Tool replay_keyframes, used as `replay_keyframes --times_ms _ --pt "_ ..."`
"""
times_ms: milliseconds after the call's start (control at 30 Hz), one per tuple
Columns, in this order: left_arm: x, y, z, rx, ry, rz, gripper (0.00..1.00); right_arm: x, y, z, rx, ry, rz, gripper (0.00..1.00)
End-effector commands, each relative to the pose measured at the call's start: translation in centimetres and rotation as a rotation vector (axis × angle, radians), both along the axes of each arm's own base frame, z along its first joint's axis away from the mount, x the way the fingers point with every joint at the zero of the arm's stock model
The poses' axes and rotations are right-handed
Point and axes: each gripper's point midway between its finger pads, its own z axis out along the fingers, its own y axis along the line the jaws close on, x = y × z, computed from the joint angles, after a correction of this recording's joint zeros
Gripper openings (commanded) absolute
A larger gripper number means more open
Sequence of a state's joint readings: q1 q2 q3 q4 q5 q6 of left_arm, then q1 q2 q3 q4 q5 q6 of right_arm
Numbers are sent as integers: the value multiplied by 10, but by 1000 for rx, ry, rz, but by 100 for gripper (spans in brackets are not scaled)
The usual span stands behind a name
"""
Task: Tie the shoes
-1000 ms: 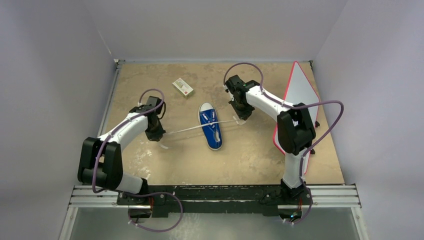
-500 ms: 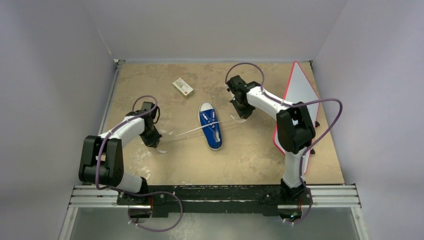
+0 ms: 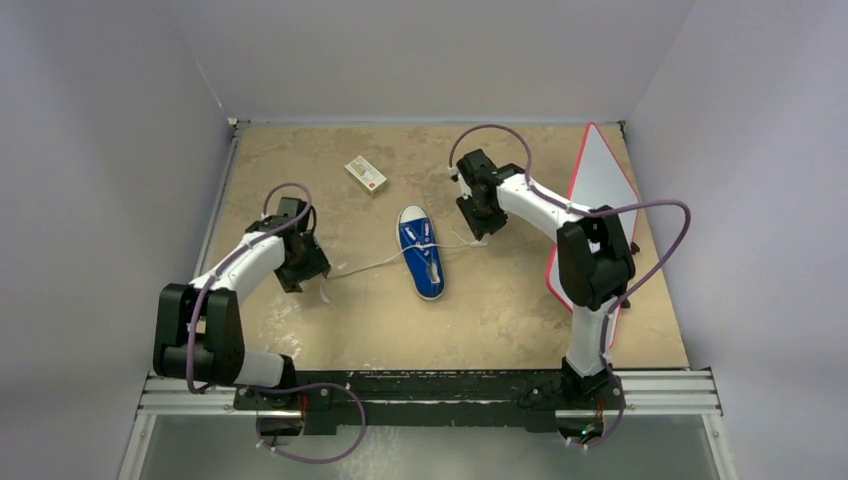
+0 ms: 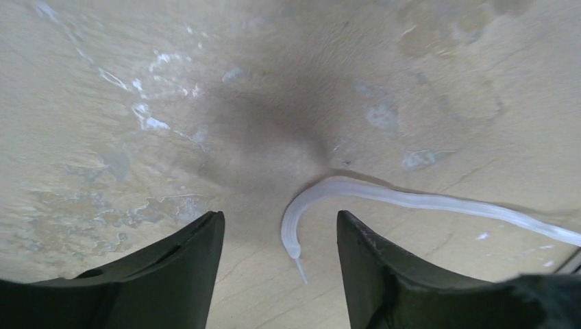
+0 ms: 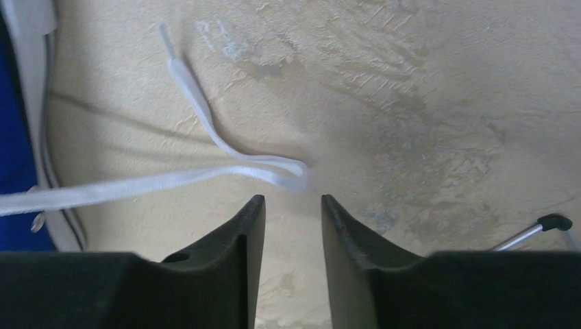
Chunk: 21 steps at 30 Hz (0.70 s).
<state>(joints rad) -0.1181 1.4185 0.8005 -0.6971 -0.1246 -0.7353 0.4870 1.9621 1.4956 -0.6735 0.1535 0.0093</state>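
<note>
The blue sneaker [image 3: 422, 250] with white toe cap lies mid-table, toe pointing away. One white lace [image 3: 365, 267] trails slack from it to the left; its curled end [image 4: 294, 233] lies loose on the table between the spread fingers of my left gripper [image 4: 279, 233], which is open and holds nothing. The other lace [image 5: 205, 171] runs right from the shoe's edge [image 5: 14, 137] and folds back in a flat loop on the table just ahead of my right gripper [image 5: 292, 205], also open and empty. In the top view the left gripper [image 3: 305, 270] and right gripper [image 3: 478, 228] flank the shoe.
A small white box with green print lies behind the shoe to the left. A white board with a red rim [image 3: 600, 180] leans at the table's right side. A thin metal rod with a black tip [image 5: 541, 229] shows at the right wrist view's edge.
Both grippers have opened and let go of the laces. The laces, stretched taut before, now lie slack on the table. Both arms shifted slightly.
</note>
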Motion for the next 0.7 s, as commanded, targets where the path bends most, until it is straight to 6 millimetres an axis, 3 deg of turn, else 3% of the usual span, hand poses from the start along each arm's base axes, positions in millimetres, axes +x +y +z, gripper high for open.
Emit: replay_keyframes --times_ms 0,167,300,500,667 --pt "34 13 47 70 -157 -18 62 1 15 54 97 -94 -15 43" --pt "62 21 83 130 -288 -76 63 1 55 56 208 -113 31 56" --pt "75 -3 92 46 -335 -193 61 13 63 37 202 -106 10 67" --pt "66 -43 91 -132 -375 -316 60 20 79 8 195 -92 49 68" --pt "53 -57 90 -134 -359 -407 61 14 109 -11 253 -56 67 67"
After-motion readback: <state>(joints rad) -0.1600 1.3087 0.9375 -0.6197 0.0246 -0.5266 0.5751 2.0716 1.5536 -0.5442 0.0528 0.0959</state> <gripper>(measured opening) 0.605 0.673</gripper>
